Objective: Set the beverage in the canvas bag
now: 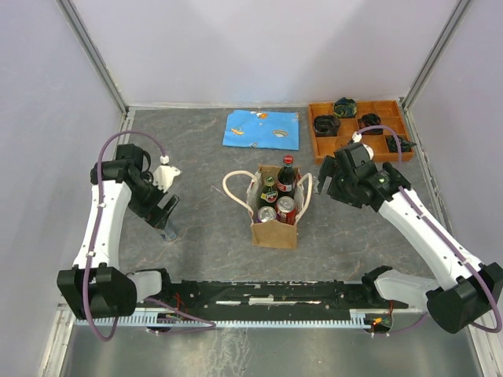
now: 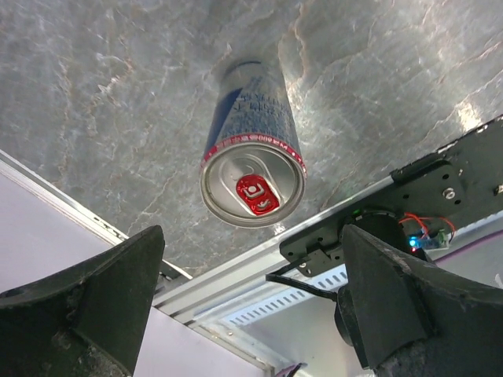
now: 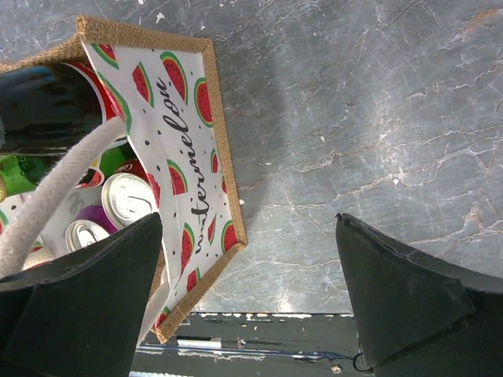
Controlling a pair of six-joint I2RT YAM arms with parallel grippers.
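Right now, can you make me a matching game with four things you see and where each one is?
Things:
1. slim can
2. canvas bag
3. blue cloth
4. orange tray

Places:
A. far right corner
B. standing alone below the left tool
C. in the middle, holding bottles and cans
D. lying flat at the far side

Pairs: 1-B, 2-C, 3-D, 4-A

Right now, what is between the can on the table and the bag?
Nothing. The top view shows only bare table between the can and the canvas bag.
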